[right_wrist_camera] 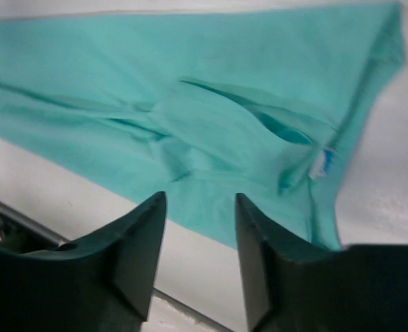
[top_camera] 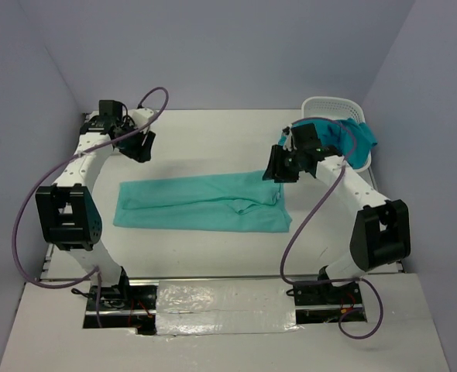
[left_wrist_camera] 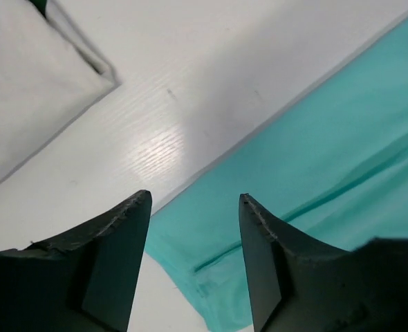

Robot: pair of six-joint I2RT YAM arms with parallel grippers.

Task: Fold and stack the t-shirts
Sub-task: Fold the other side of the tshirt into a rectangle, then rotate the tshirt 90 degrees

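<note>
A pale mint t-shirt (top_camera: 201,203) lies folded lengthwise at the centre of the table (top_camera: 213,136). The left gripper (left_wrist_camera: 193,199) hovers at ten o'clock, jaws parted and empty, while the right gripper (right_wrist_camera: 200,197), likewise released, hangs over the shirt's three o'clock end. A teal t-shirt (top_camera: 354,138) drapes the basket (top_camera: 329,104) at two o'clock.

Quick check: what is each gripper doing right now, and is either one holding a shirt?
Left gripper: open, holding nothing, over the edge of the mint t-shirt.
Right gripper: open, holding nothing, over the same shirt.
</note>
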